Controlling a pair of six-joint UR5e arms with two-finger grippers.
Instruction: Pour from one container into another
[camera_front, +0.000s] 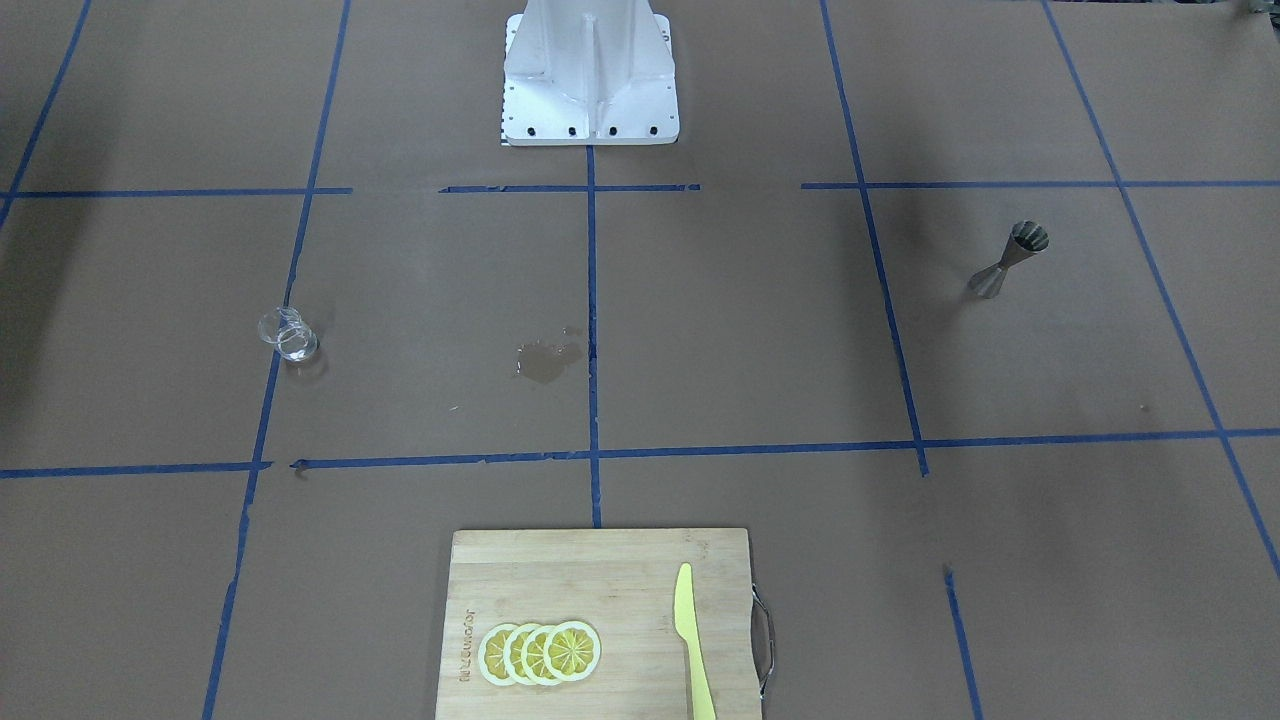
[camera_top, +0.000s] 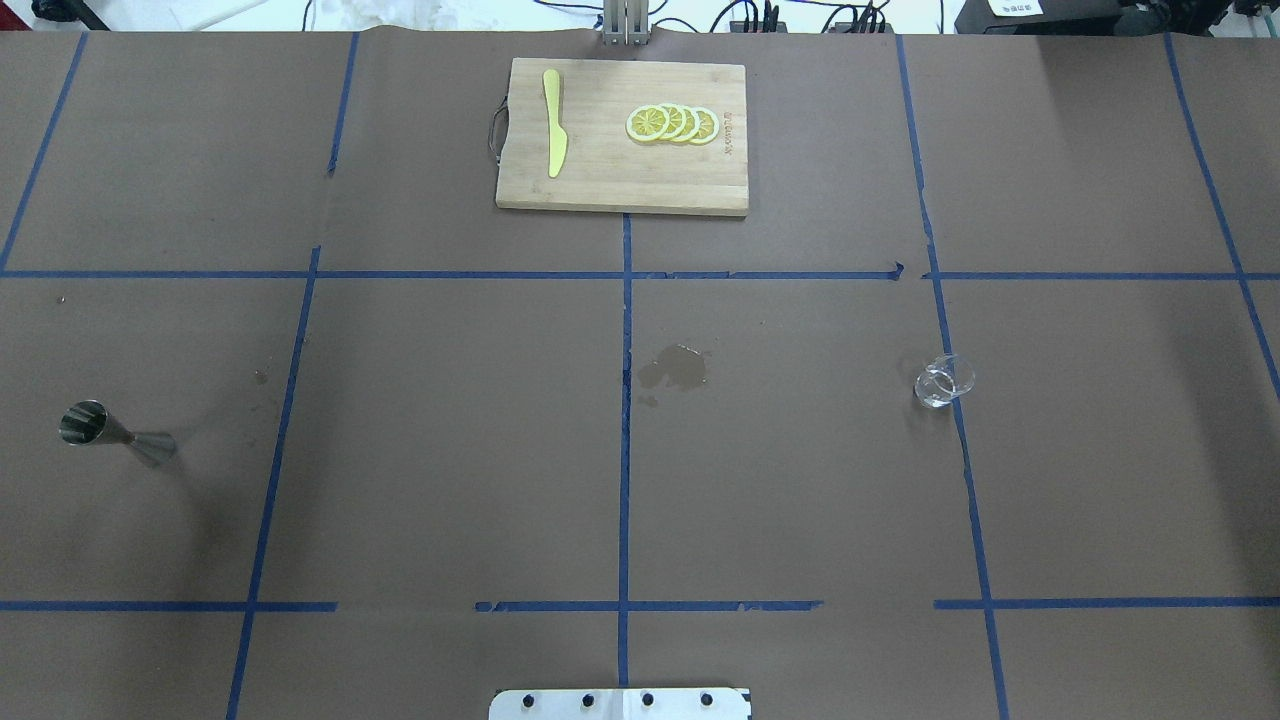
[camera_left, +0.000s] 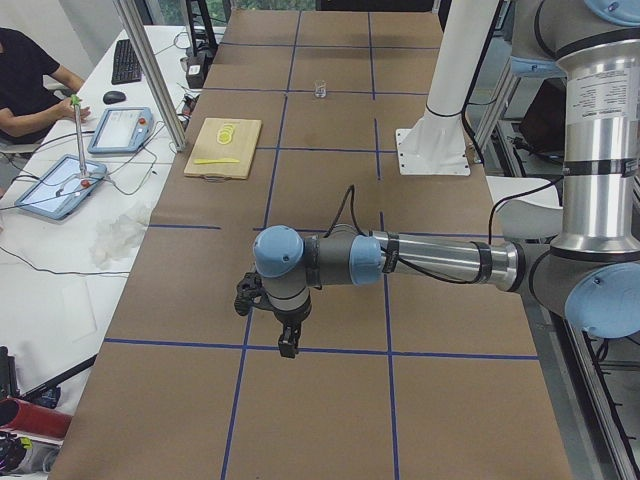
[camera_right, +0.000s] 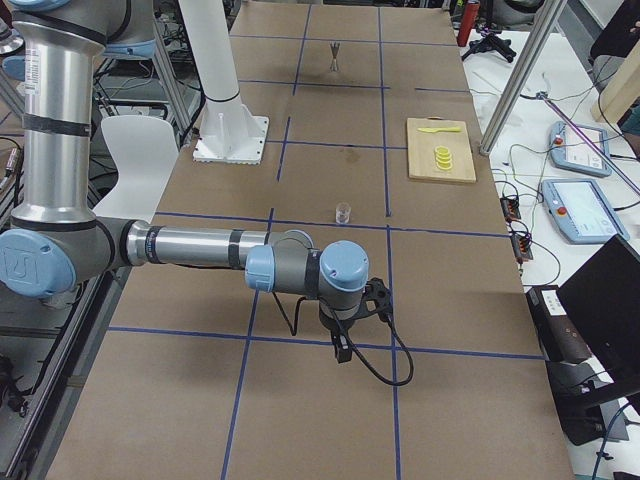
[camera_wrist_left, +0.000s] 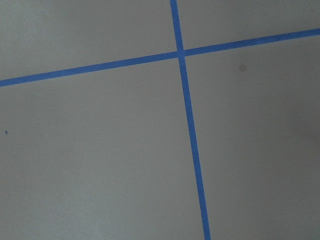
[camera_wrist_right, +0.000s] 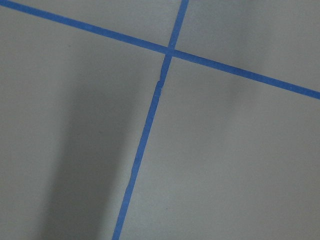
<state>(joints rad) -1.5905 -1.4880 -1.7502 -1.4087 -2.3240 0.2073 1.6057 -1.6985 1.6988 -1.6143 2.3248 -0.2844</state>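
Note:
The clear glass cup (camera_top: 943, 381) stands upright on the right half of the brown table, also seen in the front view (camera_front: 288, 335). The steel hourglass jigger (camera_top: 110, 430) stands upright far off on the left half (camera_front: 1010, 260). Neither gripper reaches the overhead or front views. My left gripper (camera_left: 287, 345) hangs fingers down over the table's left end, and my right gripper (camera_right: 341, 350) does the same over the right end, well short of the cup (camera_right: 343, 212). I cannot tell whether either is open or shut. Both wrist views show only paper and blue tape.
A wooden cutting board (camera_top: 620, 190) with lemon slices (camera_top: 672, 124) and a yellow knife (camera_top: 553, 135) lies at the far middle edge. A wet stain (camera_top: 678, 368) marks the table's centre. The white robot base (camera_front: 590, 100) stands at the near edge. A seated person (camera_left: 25, 85) is beside the table.

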